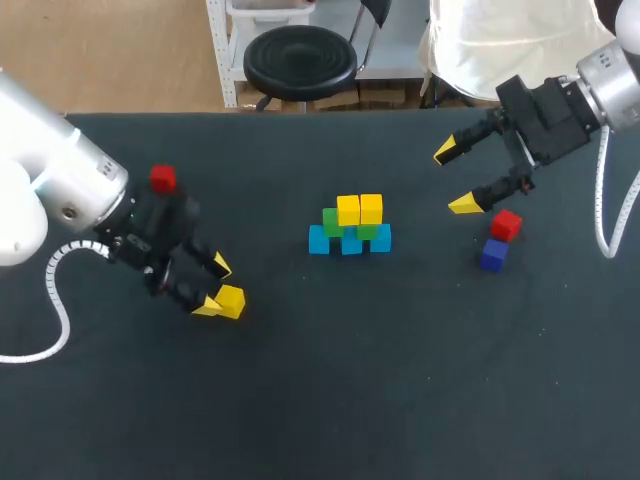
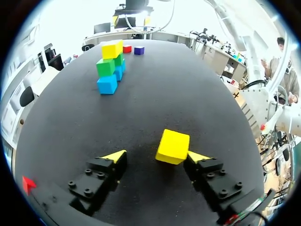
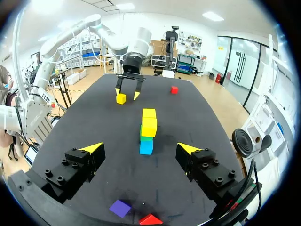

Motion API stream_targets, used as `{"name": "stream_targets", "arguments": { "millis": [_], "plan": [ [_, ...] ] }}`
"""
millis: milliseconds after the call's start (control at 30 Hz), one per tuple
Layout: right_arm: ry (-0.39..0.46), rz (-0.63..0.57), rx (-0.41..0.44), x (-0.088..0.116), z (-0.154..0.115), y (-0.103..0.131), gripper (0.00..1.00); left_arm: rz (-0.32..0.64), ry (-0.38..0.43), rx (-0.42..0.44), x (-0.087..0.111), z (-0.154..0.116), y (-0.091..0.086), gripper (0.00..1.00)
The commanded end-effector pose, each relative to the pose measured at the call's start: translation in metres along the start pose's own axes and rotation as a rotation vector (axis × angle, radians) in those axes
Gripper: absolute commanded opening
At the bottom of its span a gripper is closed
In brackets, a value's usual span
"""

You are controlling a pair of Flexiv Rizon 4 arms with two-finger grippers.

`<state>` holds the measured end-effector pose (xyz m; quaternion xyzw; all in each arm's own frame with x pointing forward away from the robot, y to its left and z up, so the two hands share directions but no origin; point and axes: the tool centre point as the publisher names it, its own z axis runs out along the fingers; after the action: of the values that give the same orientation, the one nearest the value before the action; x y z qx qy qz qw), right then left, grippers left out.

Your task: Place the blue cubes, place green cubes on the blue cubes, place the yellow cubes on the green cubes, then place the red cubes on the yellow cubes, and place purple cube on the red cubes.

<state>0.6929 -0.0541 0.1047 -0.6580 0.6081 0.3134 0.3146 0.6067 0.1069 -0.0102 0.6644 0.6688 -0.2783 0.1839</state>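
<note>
On the matte black table, your left gripper gapes, one tip against a smooth yellow cube; your right gripper gapes empty.

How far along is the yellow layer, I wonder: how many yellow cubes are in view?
3. Two yellow cubes sit side by side on the green cubes, mid-table; one lies by the left gripper. None looks hidden.

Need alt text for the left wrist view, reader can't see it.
A loose yellow cube lies on the black table between the left arm's open jaws, close against one yellow tip. Farther ahead stands a stack of blue, green and yellow cubes, with a red cube and a purple cube beyond it.
</note>
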Motion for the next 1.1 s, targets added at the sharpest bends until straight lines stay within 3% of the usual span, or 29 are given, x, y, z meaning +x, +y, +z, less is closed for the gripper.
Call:
{"name": "stream_targets", "arguments": {
  "millis": [33, 167, 200, 233, 300, 600, 733, 767, 800, 1100],
  "plan": [
    [-0.002, -0.001, 0.0, 0.0, 0.0, 0.0, 1.0, -0.002, 0.0, 0.004, 0.003, 0.001, 0.0, 0.5],
    [-0.002, -0.001, 0.0, 0.0, 0.0, 0.0, 1.0, -0.002, -0.004, 0.007, 0.001, 0.001, -0.001, 0.51],
    [-0.002, -0.001, 0.0, 0.0, 0.0, 0.0, 1.0, 0.005, -0.007, 0.012, 0.0, 0.001, -0.002, 0.57],
    [-0.002, -0.001, 0.0, 0.0, 0.0, 0.0, 1.0, 0.021, -0.01, 0.019, -0.002, 0.0, -0.004, 0.77],
    [-0.002, -0.001, 0.0, 0.0, 0.0, 0.0, 1.0, 0.043, -0.019, 0.027, -0.006, -0.001, -0.006, 1.0],
    [-0.002, -0.001, 0.0, 0.0, 0.0, 0.0, 1.0, 0.121, -0.029, 0.056, -0.017, -0.002, -0.007, 1.0],
    [-0.002, -0.001, 0.0, 0.0, 0.0, 0.0, 1.0, 0.129, -0.026, 0.06, -0.017, -0.001, -0.009, 0.82],
    [-0.002, -0.001, 0.0, 0.0, 0.0, 0.0, 1.0, 0.131, -0.027, 0.062, -0.017, -0.001, -0.009, 0.58],
    [-0.002, -0.001, 0.0, 0.0, 0.0, 0.0, 1.0, 0.134, -0.031, 0.064, -0.018, -0.001, -0.01, 0.51],
    [-0.002, -0.001, 0.0, 0.0, 0.0, 0.0, 1.0, 0.153, -0.048, 0.077, -0.019, 0.0, -0.013, 0.47]
  ]
}}
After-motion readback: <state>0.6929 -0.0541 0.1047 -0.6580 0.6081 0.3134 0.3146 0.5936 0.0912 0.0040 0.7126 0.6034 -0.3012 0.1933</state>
